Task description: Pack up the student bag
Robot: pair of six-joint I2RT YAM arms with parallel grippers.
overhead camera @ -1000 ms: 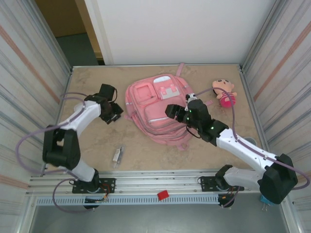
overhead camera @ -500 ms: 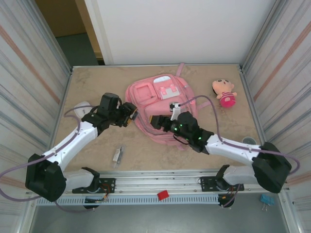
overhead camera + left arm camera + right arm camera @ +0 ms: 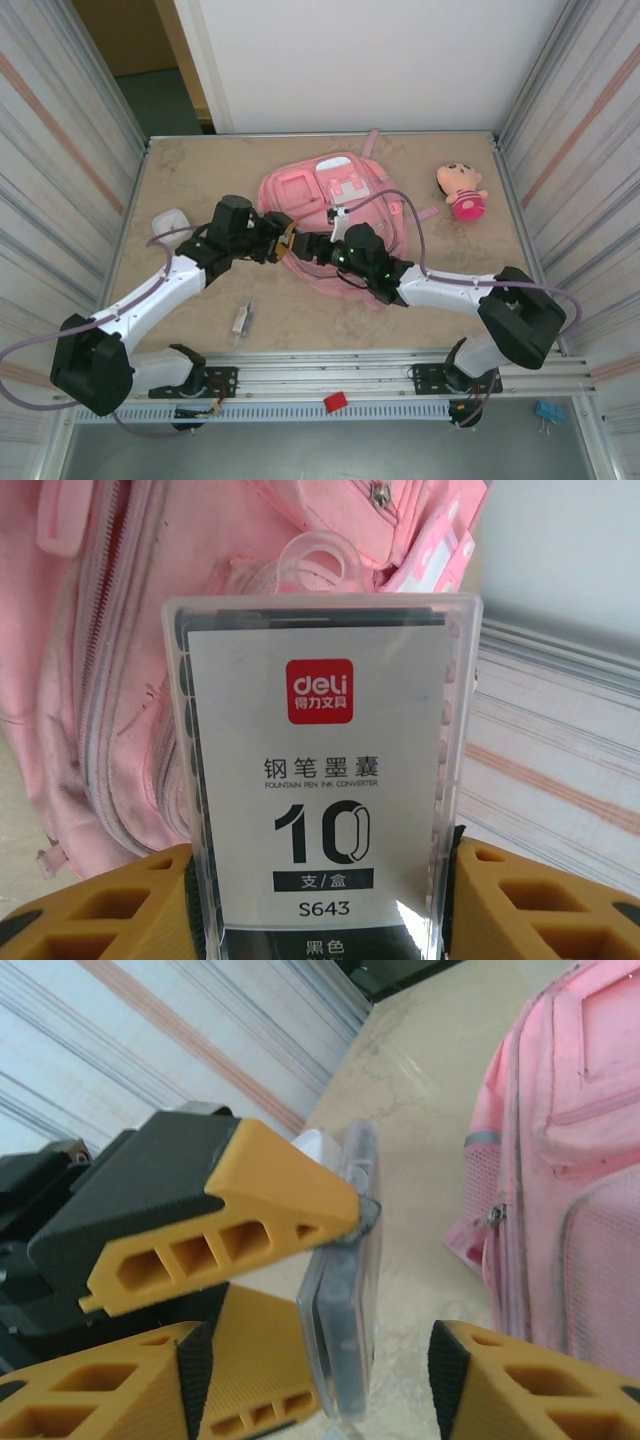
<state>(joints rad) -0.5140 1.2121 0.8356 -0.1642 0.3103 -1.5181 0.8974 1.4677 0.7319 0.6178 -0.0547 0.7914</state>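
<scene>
Moved: both my arms, inward to the student bag [image 3: 322, 196].
Left gripper [image 3: 283, 239]: clamps ink box [image 3: 318, 780].
Right gripper [image 3: 308, 246]: apart.
Handling: hard, rigid box; grip sides.

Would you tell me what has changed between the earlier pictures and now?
The left gripper, shut on the clear ink cartridge box, swung right to the left edge of the student bag. The right gripper moved left across the bag to meet it and is open, straddling the box. The bag, the doll and the small packet stayed put.

Left end effector [image 3: 284, 240] at student bag [image 3: 300, 195] edge
</scene>
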